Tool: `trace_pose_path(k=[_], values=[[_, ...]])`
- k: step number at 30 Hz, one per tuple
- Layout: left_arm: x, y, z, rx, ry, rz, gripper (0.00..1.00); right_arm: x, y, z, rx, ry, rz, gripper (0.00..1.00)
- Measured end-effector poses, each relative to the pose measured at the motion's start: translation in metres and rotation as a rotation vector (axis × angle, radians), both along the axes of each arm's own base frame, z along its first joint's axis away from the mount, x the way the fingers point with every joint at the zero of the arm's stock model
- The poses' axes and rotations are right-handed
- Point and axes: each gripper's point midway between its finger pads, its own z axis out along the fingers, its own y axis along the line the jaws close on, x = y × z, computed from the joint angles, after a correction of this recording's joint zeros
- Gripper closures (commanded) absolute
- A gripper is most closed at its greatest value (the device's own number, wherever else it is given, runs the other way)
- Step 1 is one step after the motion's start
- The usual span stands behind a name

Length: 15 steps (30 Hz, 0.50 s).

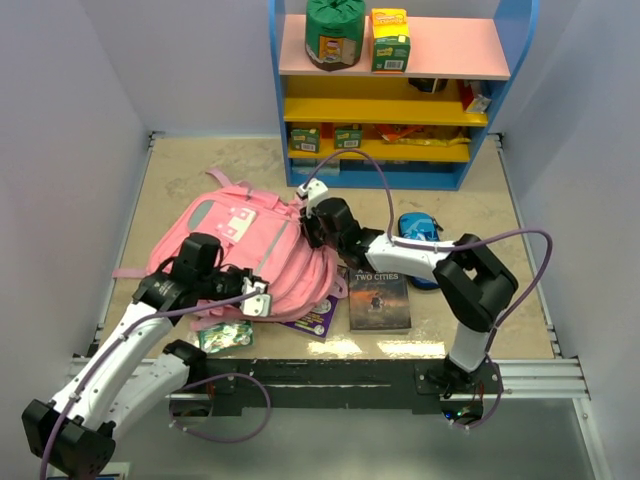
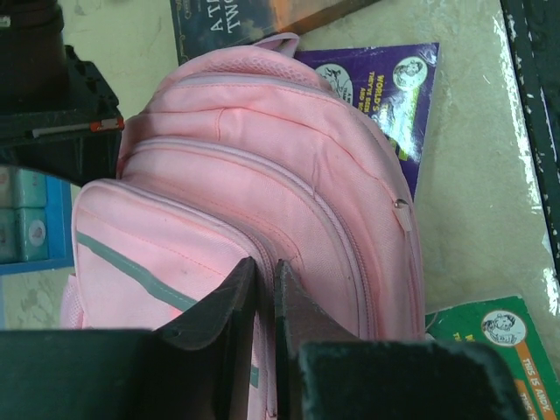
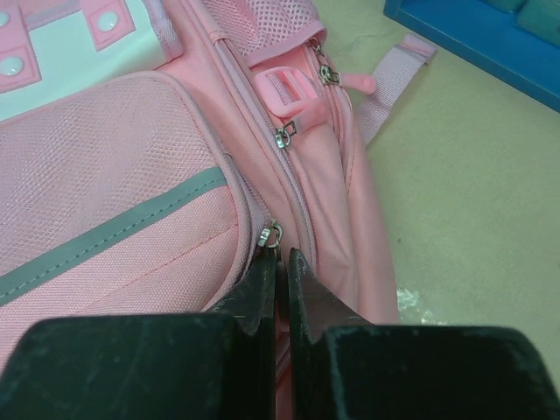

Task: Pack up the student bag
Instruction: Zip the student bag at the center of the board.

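The pink student bag [image 1: 240, 250] lies flat on the table, front pockets up, its grey stripe [image 3: 114, 232] showing. My left gripper [image 1: 256, 300] is at the bag's near right side. Its jaws are almost together, pinching a fold of pink fabric [image 2: 265, 271] along a zipper seam. My right gripper [image 1: 314, 226] is at the bag's far right edge. In the right wrist view its jaws [image 3: 282, 255] are shut at the front pocket's seam, with the metal zipper pull [image 3: 274, 234] caught at the fingertips. Two more zipper pulls [image 3: 283, 136] lie further along that side.
A dark "Two Cities" book [image 1: 379, 298] lies right of the bag. A purple book [image 1: 318, 318] is partly under the bag, and a green booklet [image 1: 226, 336] sits near the front rail. A dark-blue pencil case [image 1: 417, 230] lies behind my right arm. A colourful shelf unit [image 1: 390, 110] stands at the back.
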Motion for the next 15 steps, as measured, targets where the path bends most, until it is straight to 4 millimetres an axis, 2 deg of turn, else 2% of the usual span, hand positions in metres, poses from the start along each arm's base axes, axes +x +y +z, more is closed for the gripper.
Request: trace_pose_path(k=[2,6,7,8,10,12,13,15], values=[[0.003,-0.002,0.003,-0.018,0.0,0.015,1.0,-0.002,-0.008,0.003,0.01,-0.008,-0.029,1.0],[0.013,-0.005,0.018,-0.065,-0.069,0.048,1.0,-0.01,-0.039,0.019,0.042,-0.038,-0.124,1.0],[0.015,-0.005,0.021,-0.07,-0.099,0.056,0.95,-0.012,-0.045,0.024,0.06,-0.048,-0.144,1.0],[0.017,-0.004,0.024,-0.072,-0.119,0.063,0.73,-0.015,-0.051,0.028,0.078,-0.054,-0.16,1.0],[0.02,-0.003,0.026,-0.071,-0.133,0.074,0.54,-0.021,-0.059,0.031,0.109,-0.056,-0.178,1.0],[0.018,-0.003,0.022,-0.069,-0.099,0.08,0.41,-0.025,-0.069,0.03,0.129,-0.053,-0.203,1.0],[0.016,-0.004,0.02,-0.07,-0.075,0.087,0.22,-0.027,-0.074,0.027,0.134,-0.045,-0.216,1.0],[0.015,-0.007,0.021,-0.086,-0.032,0.098,0.18,-0.031,-0.084,0.018,0.135,-0.029,-0.236,1.0]])
